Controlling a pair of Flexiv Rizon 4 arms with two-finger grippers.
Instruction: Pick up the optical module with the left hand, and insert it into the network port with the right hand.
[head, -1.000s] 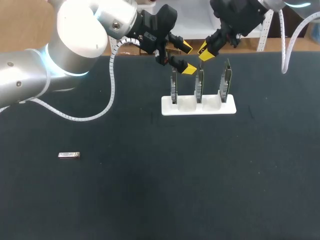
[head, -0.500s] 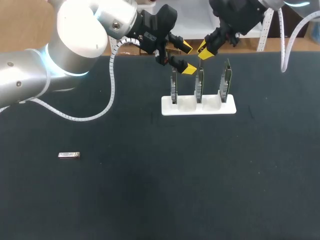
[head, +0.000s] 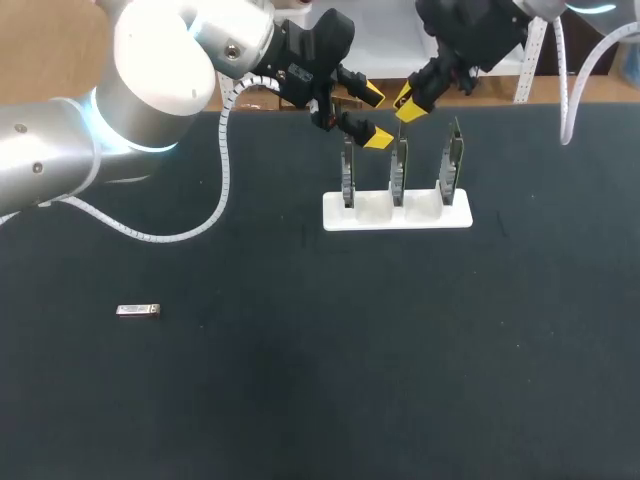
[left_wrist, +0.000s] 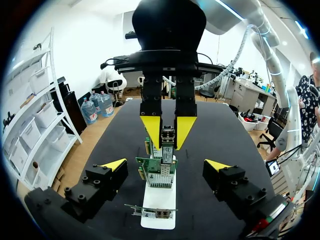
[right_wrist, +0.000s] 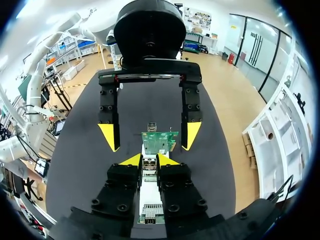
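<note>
The module (head: 138, 310) lies flat on the dark table (head: 420, 360), well apart from both arms. It is at about 8 o'clock from the left gripper (head: 375, 117), which hangs with its yellow-tipped fingers spread wide. The right gripper (head: 410, 104) hangs just beside it at 3 o'clock, its fingers drawn close and pinching a small silver piece (left_wrist: 168, 136). Both grippers are over the far side of the table, near the tops of the boards (head: 398, 168) that stand upright in a white holder (head: 372, 210) at their 6 o'clock. The right gripper is just over the middle board.

Only the head view shows the module on the table — neither wrist view takes it in. Only the wrist views show the silver piece. From the left wrist it fills the gap between the right gripper's yellow tips. From the right wrist it sits between that gripper's own tips, with the left gripper's open fingers facing it from beyond the boards. In the head view the piece is hidden, and both yellow tips of the right gripper can be made out.

The count: one module on the table, one silver piece in the right gripper, one white holder, three green boards in a row, and two grippers.
</note>
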